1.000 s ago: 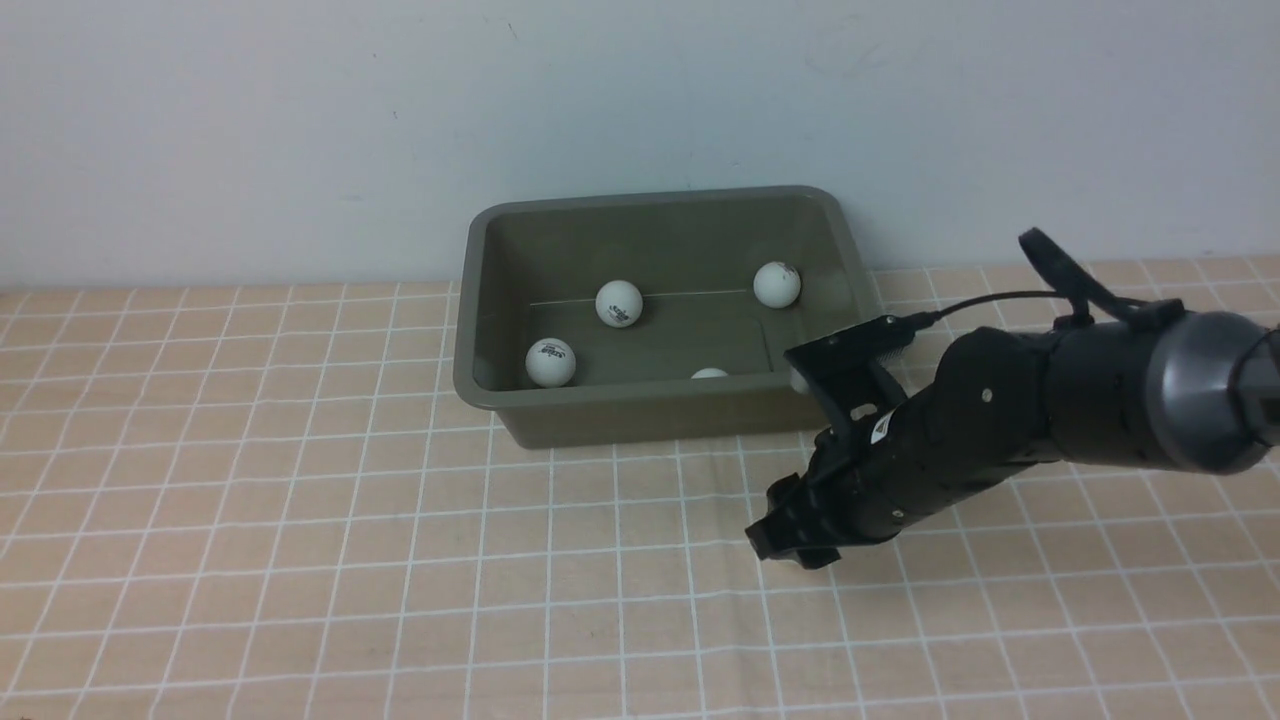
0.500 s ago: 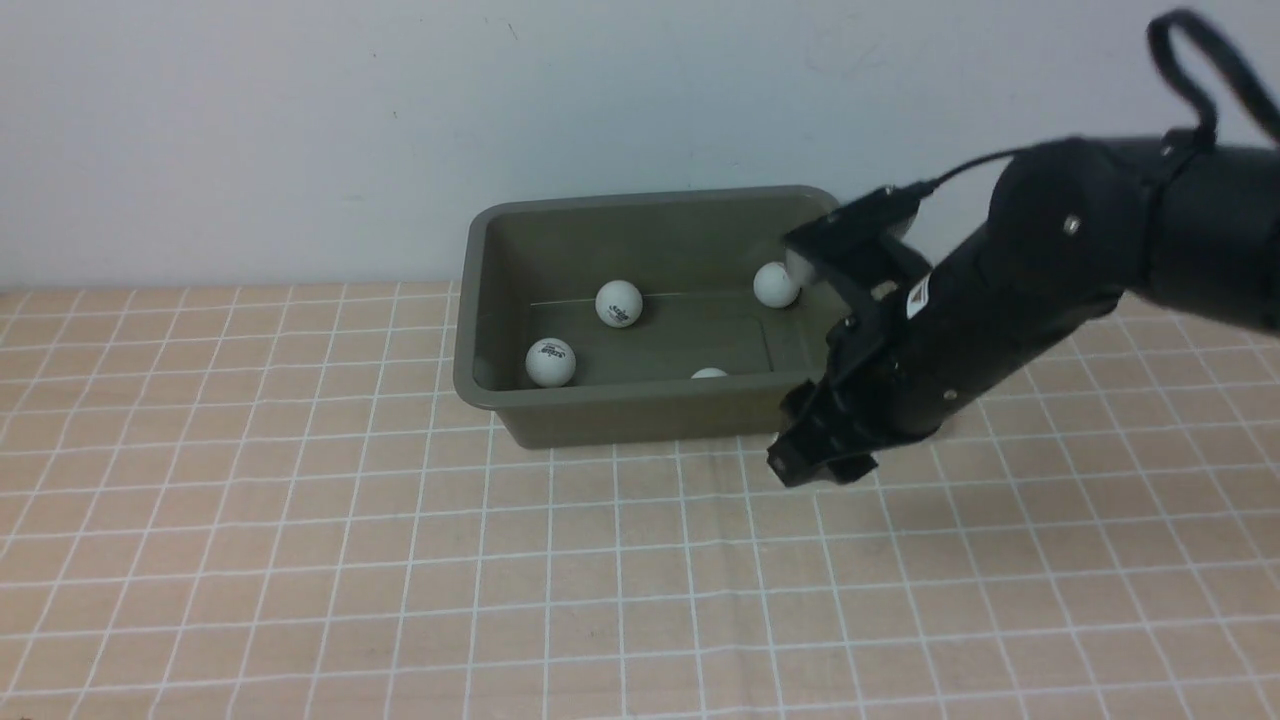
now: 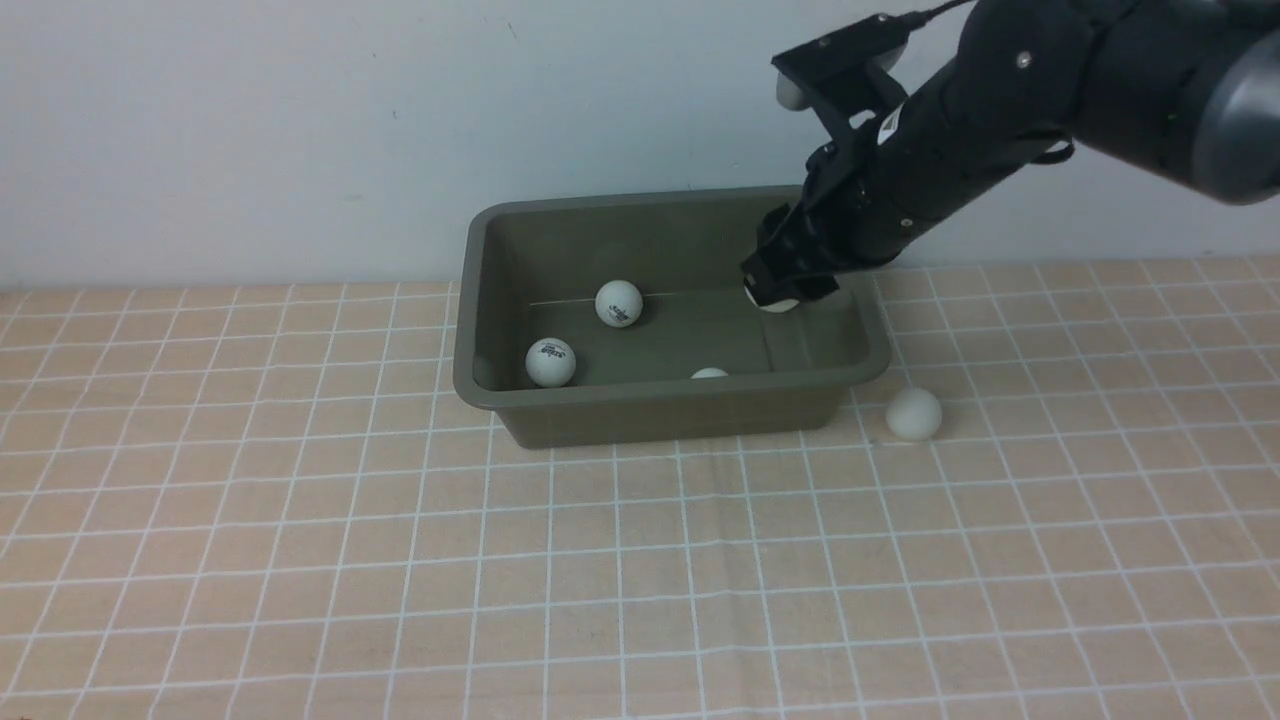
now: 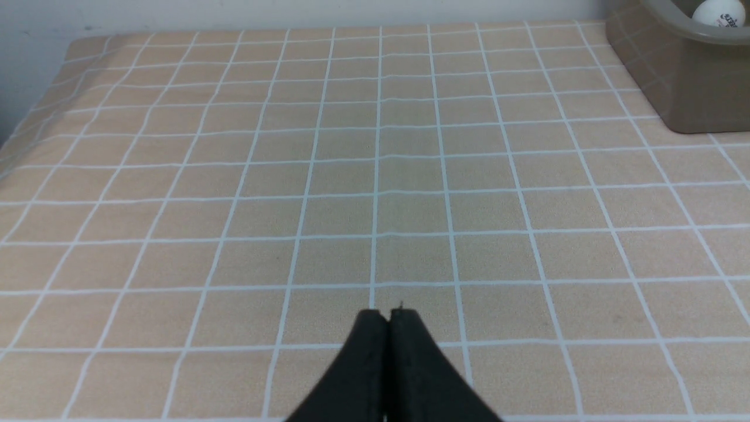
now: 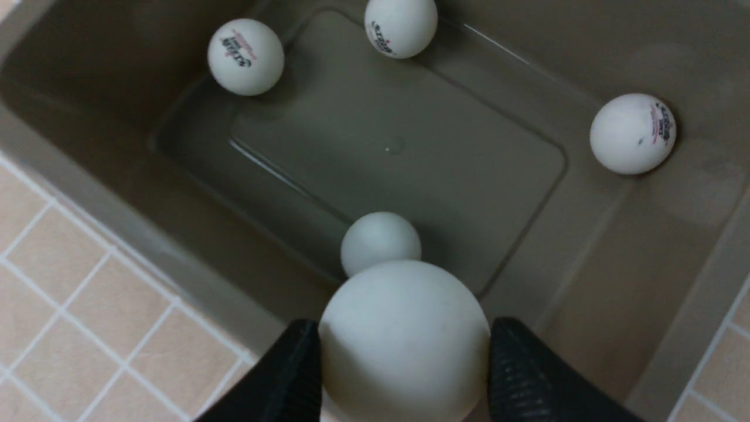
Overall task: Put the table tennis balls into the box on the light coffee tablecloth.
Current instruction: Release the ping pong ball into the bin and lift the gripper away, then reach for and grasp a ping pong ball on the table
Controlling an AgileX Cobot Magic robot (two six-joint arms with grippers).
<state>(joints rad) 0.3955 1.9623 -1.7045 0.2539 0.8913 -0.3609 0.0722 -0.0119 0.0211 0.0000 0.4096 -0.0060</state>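
My right gripper (image 3: 785,285) hangs over the right end of the olive-green box (image 3: 660,392), shut on a white table tennis ball (image 5: 404,340) held between its two black fingers. Several other balls lie on the box floor: two with logos (image 5: 245,57) (image 5: 401,26), one near the wall (image 5: 633,133) and a plain one (image 5: 379,243) just under the held ball. Another ball (image 3: 913,413) rests on the light coffee tablecloth (image 3: 400,560) just right of the box. My left gripper (image 4: 387,313) is shut with nothing in it, low over bare cloth.
The box stands close to the pale wall (image 3: 300,130) at the back. The left wrist view shows the box's corner (image 4: 691,88) far off and the cloth's edge (image 4: 35,105) on the other side.
My right arm has risen from the cloth in front of the box's right end and swung over the box with the ball. The ball on the cloth, hidden behind the arm before, now shows.
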